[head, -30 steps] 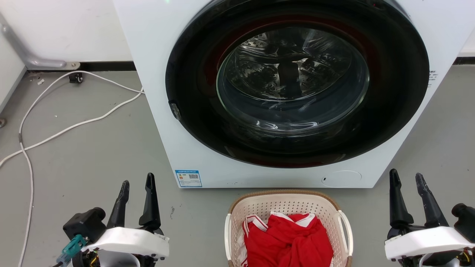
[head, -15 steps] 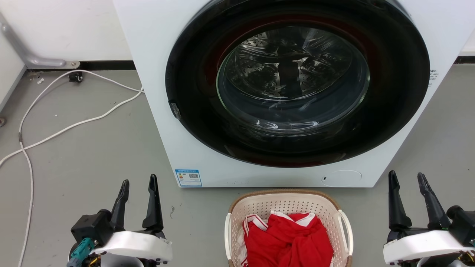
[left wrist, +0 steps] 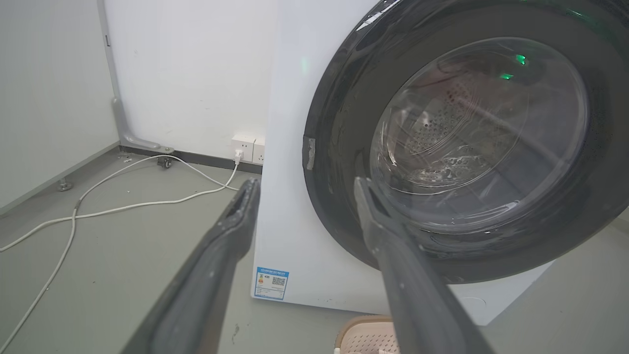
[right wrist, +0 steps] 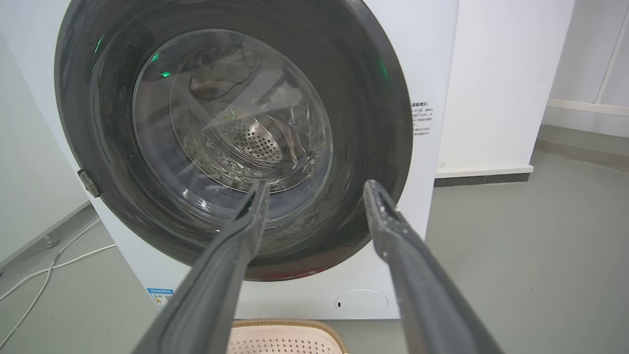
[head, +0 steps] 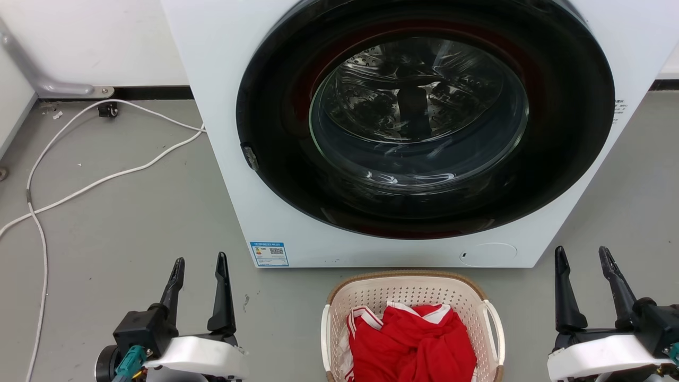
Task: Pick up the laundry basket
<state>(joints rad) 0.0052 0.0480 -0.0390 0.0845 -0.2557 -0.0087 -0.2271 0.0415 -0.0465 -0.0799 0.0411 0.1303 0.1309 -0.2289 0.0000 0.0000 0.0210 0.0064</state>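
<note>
We see the left gripper (head: 200, 258) at the lower left of the head view, its two dark fingers parted by a moderate gap and pointing towards the washer (head: 228, 79). Nothing lies between them and they touch nothing. The right gripper (head: 582, 250), at the lower right, is much the same: fingers spread as wide as the left pair, empty, clear of everything around them. In each wrist view we look along the spread fingers at the washer's round dark door (head: 276, 106), which is shut, with the steel drum showing through its glass.

The laundry basket (head: 406, 276) stands on the grey floor (head: 132, 223) between the two grippers, apart from both and somewhat nearer the right one, just in front of the washer's foot. Its white loop handles face outwards, one towards each gripper. A red garment (head: 419, 339) with white trim lies bunched inside it. In both wrist views we catch the tan rim at the bottom edge, low between the fingers.

A white cable (head: 106, 180) trails over the floor ahead of the left gripper and to its left, and a small blue label (head: 269, 255) sits on the washer's lower corner just ahead of that gripper
</note>
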